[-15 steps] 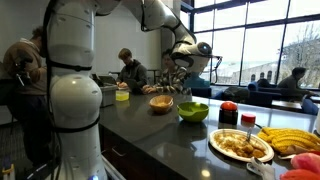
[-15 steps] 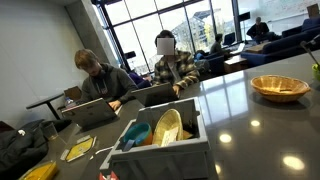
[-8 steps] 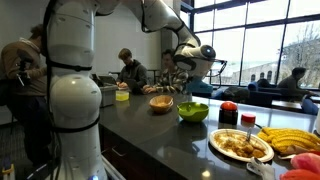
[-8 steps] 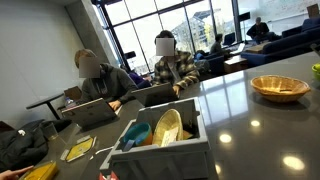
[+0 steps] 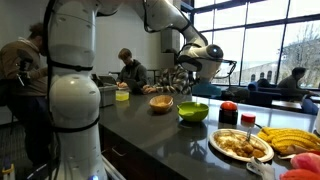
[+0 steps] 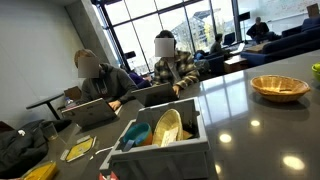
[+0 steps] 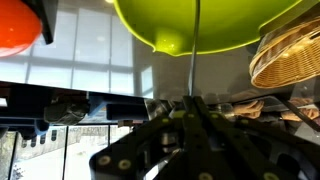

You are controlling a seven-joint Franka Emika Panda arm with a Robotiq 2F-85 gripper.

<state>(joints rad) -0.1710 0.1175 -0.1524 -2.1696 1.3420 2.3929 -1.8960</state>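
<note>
**Shut gripper swings across toward the green bowl**

In an exterior view the gripper (image 5: pixel 218 66) has moved sideways over the last second. It is now high over the counter (image 5: pixel 150 135). Its fingers are pressed together, and I cannot tell whether anything thin is pinched between them. The green bowl (image 5: pixel 193 111) is now the nearest thing, below the hand and just ahead of the fingertips in the wrist view. It sits upright with its mouth up. Being round but for a spout on its rim, it has the spout's direction as well as the vertical axis.
</note>
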